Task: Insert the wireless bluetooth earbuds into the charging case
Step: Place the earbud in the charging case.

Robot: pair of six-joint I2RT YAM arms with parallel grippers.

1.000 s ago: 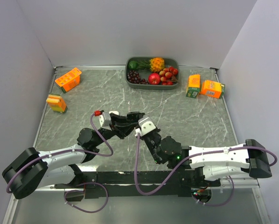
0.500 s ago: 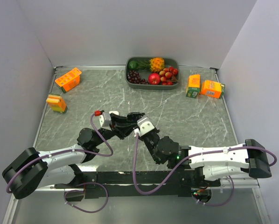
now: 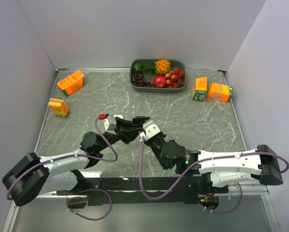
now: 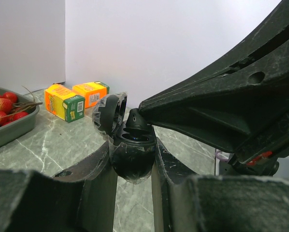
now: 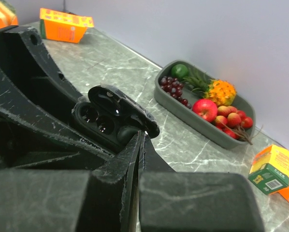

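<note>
In the left wrist view my left gripper [image 4: 133,162] is shut on the black charging case [image 4: 131,155], which it holds upright above the table. The case's lid [image 4: 108,115] stands open. A black earbud [image 4: 135,122] sits at the case's mouth. My right gripper [image 5: 142,137] is shut, its two fingers pressed flat together. Its tip rests against that earbud [image 5: 125,133] in one socket of the case [image 5: 97,121]. Two other sockets look empty. From the top view both grippers [image 3: 136,125] meet at mid-table, and the case is mostly hidden there.
A grey tray of fruit [image 3: 134,81] stands at the back centre. Two orange juice boxes [image 3: 70,82] [image 3: 58,107] lie at the left. Another two juice boxes [image 3: 200,89] [image 3: 220,92] lie at the back right. Walls close in the table on three sides.
The right arm has shifted slightly. The left arm holds still, and neither gripper's state has changed.
</note>
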